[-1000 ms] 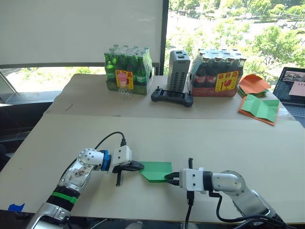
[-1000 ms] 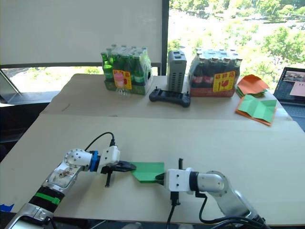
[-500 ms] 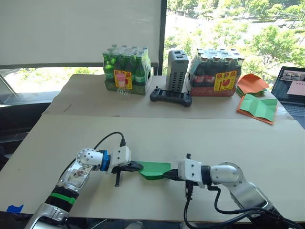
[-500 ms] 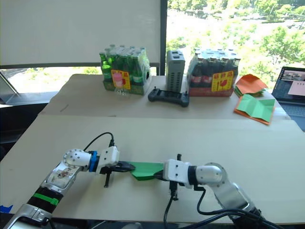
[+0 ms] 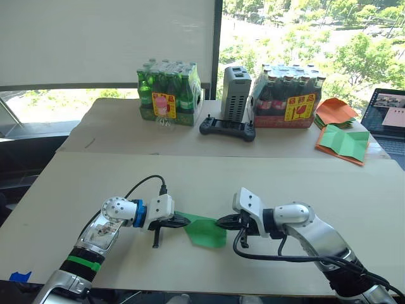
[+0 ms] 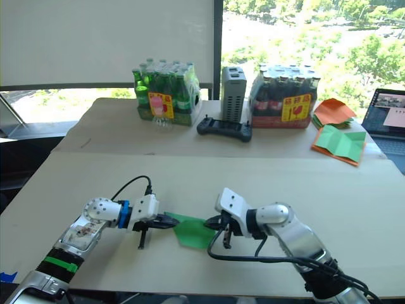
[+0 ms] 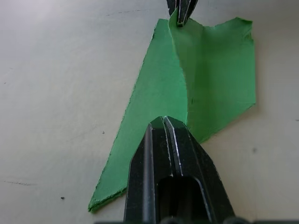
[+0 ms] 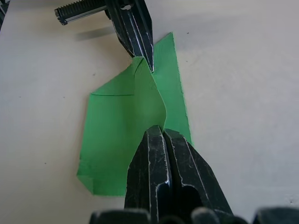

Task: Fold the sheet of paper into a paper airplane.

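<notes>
**Two grippers hold the green paper**

The sheet of paper [image 5: 205,231] lies on the pale table [image 5: 266,177], low in the middle of the left eye view. It is bright green and partly folded — one end comes to a point and one flap is lifted off the table.

The left gripper [image 5: 183,221] sits just left of the paper. Its two black fingers are pressed together on the paper's pointed end. In the left wrist view the fingers [image 7: 175,158] meet on top of the green paper.

The right gripper [image 5: 221,222] comes in from the right side of the frame. Its fingers are also pressed tight, and they hold the raised fold of the paper. In the right wrist view the fingertips [image 8: 161,140] pinch the fold where it stands up, and the left gripper's tip touches the far end of the same fold.

At the back of the table, in the upper middle of the frame, stand a pack of green bottles [image 5: 169,93], a grey box [image 5: 236,94], a black controller [image 5: 228,128] and a pack of dark bottles [image 5: 289,97]. At the upper right lie orange papers [image 5: 335,112] and a green creased sheet [image 5: 345,143] — beside a laptop [image 5: 386,116] at the edge.
</notes>
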